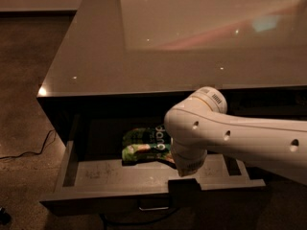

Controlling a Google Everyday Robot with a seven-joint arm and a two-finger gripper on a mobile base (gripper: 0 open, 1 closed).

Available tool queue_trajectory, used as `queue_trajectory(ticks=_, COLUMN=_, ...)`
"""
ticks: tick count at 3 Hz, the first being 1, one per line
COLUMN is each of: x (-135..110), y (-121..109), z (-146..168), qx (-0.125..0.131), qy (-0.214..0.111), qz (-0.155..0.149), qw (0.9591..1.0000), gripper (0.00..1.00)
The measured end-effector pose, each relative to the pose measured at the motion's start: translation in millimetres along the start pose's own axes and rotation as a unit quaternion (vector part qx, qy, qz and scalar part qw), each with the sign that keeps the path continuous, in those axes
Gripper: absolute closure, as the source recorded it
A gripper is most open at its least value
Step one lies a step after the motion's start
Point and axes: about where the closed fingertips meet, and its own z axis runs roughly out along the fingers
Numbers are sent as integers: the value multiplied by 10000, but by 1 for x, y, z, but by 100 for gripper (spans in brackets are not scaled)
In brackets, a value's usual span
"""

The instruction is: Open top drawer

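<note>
The top drawer (103, 176) stands pulled out from under the glossy counter, showing its grey metal floor and sides. Its dark front runs along the bottom of the view, with the small metal pull (154, 207) at its centre. My white arm (230, 138) reaches in from the right over the drawer. My gripper (185, 188) is a dark block below the wrist, at the drawer's front edge just above the pull. The arm hides much of it.
A green snack bag (143, 145) lies in the drawer towards the back, partly under my arm. The reflective counter top (168, 42) spans the upper view. A dark cable (29, 152) lies on the brown floor at the left.
</note>
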Motion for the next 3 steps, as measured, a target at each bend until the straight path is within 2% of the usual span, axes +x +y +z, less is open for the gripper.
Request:
queue_trajectory(ticks=2, x=1, y=23, z=12, qx=-289, qy=95, qz=-38, qw=9995, gripper=100)
queue_trajectory(ticks=3, x=1, y=24, z=12, qx=-292, qy=97, qz=-38, qw=9995, gripper=82)
